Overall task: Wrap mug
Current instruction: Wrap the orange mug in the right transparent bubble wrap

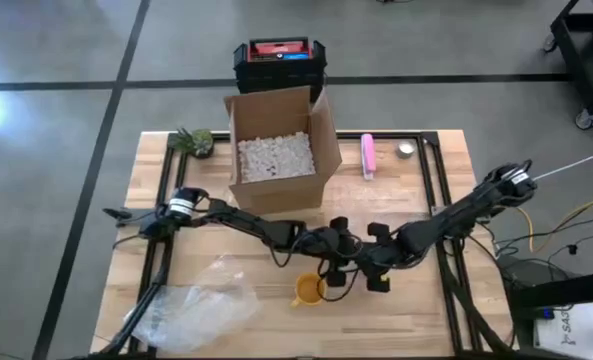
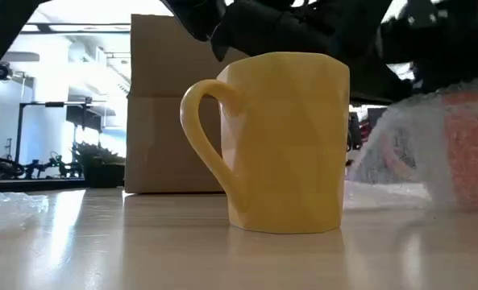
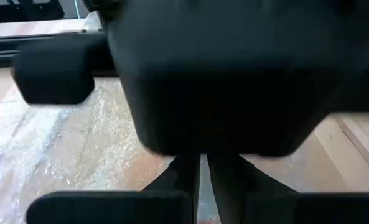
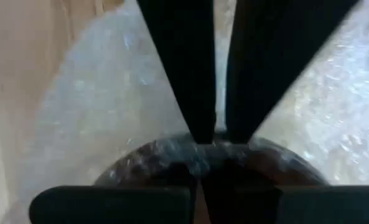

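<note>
Bubble-wrapped red mug stands below both hands, fingers nearly closed

1. Dark left arm reaches in from the desk's left edge; its two-finger left gripper sits at the front-centre, fingers nearly pressed together.
2. Dark right arm comes in from the right edge; its right gripper sits just beside the left, fingers narrowly parted.
</note>
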`<action>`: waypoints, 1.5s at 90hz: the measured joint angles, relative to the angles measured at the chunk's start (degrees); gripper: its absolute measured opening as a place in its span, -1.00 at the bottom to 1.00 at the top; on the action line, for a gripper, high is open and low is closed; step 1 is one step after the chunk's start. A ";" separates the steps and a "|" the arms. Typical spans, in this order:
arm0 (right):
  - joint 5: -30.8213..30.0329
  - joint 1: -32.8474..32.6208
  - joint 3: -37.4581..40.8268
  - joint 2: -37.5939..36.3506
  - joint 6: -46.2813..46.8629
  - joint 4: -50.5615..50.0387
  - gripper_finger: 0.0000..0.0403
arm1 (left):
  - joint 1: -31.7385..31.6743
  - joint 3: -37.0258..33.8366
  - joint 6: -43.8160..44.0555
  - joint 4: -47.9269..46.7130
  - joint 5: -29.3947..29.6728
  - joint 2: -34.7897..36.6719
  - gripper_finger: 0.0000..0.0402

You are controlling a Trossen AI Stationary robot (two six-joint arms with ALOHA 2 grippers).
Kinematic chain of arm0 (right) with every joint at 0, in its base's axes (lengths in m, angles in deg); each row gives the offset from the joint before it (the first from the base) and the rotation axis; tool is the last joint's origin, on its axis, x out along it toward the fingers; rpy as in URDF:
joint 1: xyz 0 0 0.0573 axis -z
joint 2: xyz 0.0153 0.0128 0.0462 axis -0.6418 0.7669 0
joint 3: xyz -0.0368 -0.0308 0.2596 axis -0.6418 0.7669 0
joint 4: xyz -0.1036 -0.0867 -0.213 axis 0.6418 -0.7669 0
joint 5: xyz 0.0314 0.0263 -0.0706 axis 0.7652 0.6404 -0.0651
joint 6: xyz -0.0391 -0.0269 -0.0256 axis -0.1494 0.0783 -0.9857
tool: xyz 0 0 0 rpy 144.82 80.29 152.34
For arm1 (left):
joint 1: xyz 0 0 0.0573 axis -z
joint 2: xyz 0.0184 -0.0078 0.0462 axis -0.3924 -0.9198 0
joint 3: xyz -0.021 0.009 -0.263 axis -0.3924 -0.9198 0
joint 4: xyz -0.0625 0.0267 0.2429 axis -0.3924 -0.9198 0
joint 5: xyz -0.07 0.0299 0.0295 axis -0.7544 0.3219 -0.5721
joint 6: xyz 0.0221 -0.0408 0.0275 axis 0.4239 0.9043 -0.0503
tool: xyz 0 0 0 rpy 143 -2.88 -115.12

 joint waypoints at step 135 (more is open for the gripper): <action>2.95 -0.61 -7.23 0.25 -3.06 -10.53 -1.00 | 0.02 -0.07 0.00 -1.54 0.33 0.26 -0.90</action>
